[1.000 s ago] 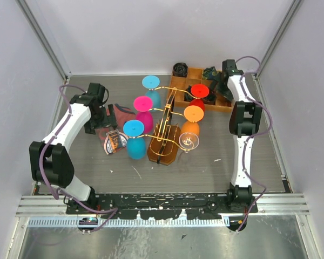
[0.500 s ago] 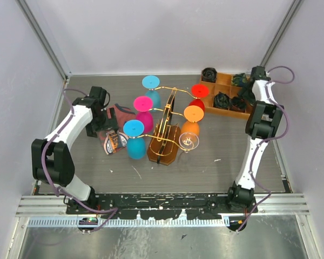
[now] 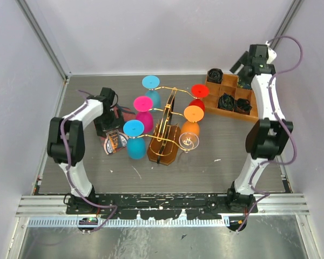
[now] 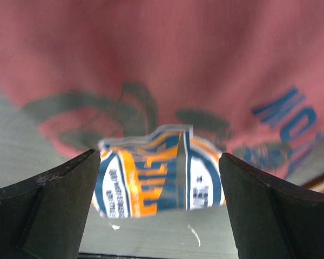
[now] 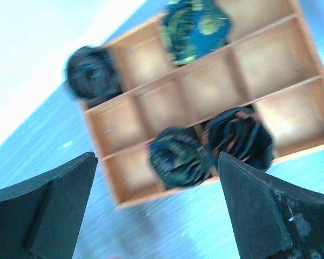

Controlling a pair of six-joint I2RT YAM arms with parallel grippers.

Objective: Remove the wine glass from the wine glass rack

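I see the gold wire wine glass rack standing mid-table on its oblong brown wooden base. Six glasses hang upside down from its curled arms. A turquoise glass, a pink glass and a blue glass are on its left side. A red glass, an orange glass and a clear wine glass are on its right, the clear one nearest the arm bases.

My left tool is released, fingers spread wide and grasping nothing. It sits low over a red fabric pouch and a small orange-and-blue printed packet, both lying left of the rack on the grey table.

My right tool is likewise released and empty. It is raised above the compartmented orange-brown wooden tray at the far right, well apart from the rack. Dark rolled bundles sit in several compartments. One more is at the tray's corner, and I cannot tell whether it is inside or beside it.
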